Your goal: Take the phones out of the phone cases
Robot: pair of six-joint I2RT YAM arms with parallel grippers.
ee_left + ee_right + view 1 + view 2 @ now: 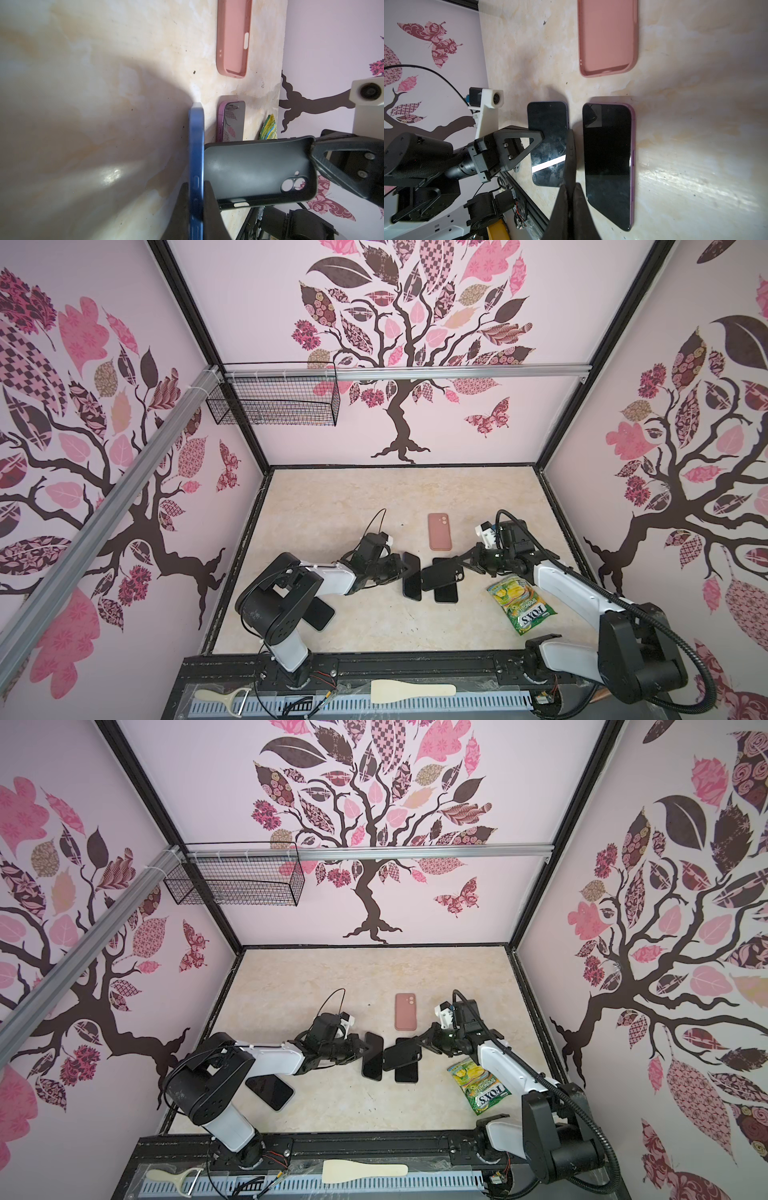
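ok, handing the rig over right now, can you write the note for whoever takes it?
Left gripper: shut on the blue phone, pinched front and back.
Right gripper: shut on the empty black case, gripped at its camera end.
Done: the phone is out of the case; the two are held apart above mid-table.
Left: probably only setting both down on bare table, clear of the purple phone and pink case lying nearby.
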